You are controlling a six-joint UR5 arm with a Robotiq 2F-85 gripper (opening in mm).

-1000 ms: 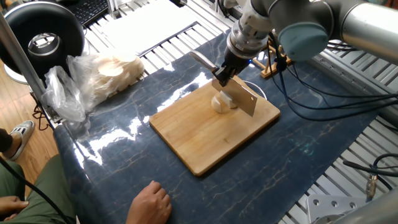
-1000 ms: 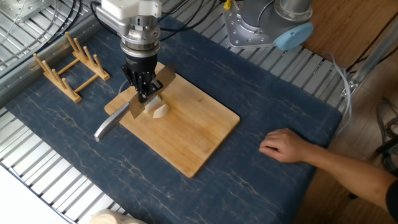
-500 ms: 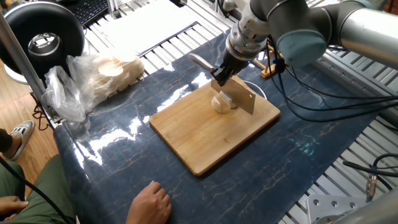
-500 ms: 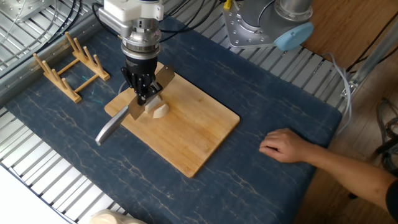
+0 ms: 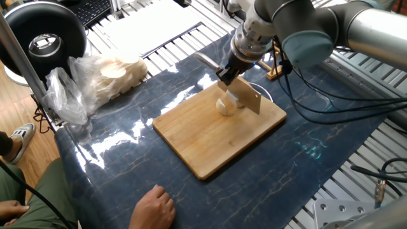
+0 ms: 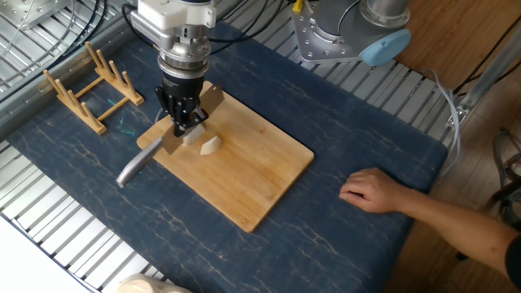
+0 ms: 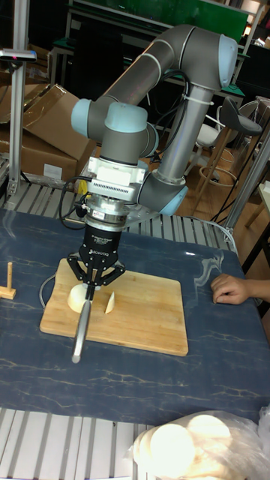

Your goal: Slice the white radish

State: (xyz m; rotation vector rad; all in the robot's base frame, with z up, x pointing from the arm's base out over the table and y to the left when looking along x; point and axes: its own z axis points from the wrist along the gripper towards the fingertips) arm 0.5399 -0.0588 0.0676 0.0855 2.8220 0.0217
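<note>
Two pale radish (image 5: pixel 224 105) pieces lie on the board (image 5: pixel 219 130) in one fixed view, one partly hidden behind the knife (image 5: pixel 245 97) blade, so its cut face cannot be made out. The gripper (image 5: pixel 227 74) is clenched on the knife; its fingers are too dark to separate. The handle points up-left, away from the arm, and the blade slants down toward the board's right end. Against half a second ago, the blade sits at about the same height.

The other fixed view shows one wedge (image 6: pixel 210 146) clear on the board (image 6: pixel 244 175), its long axis slanting across the board, and a second piece (image 6: pixel 192 137) tucked under the gripper (image 6: pixel 183 122) and mostly covered. The knife (image 6: pixel 146 156) handle juts out past the board's edge over the worktop (image 6: pixel 342 236). Earlier the blade crossed in front of the pieces; it has hardly moved since. A hand (image 6: pixel 370 191) rests on the worktop, well apart.

The tall fixed view shows the knife (image 7: pixel 81 322) end-on, hanging between a rounded chunk (image 7: pixel 76 297) and a thin wedge (image 7: pixel 109 301). The gripper (image 7: pixel 92 281) hides the blade's top.
</note>
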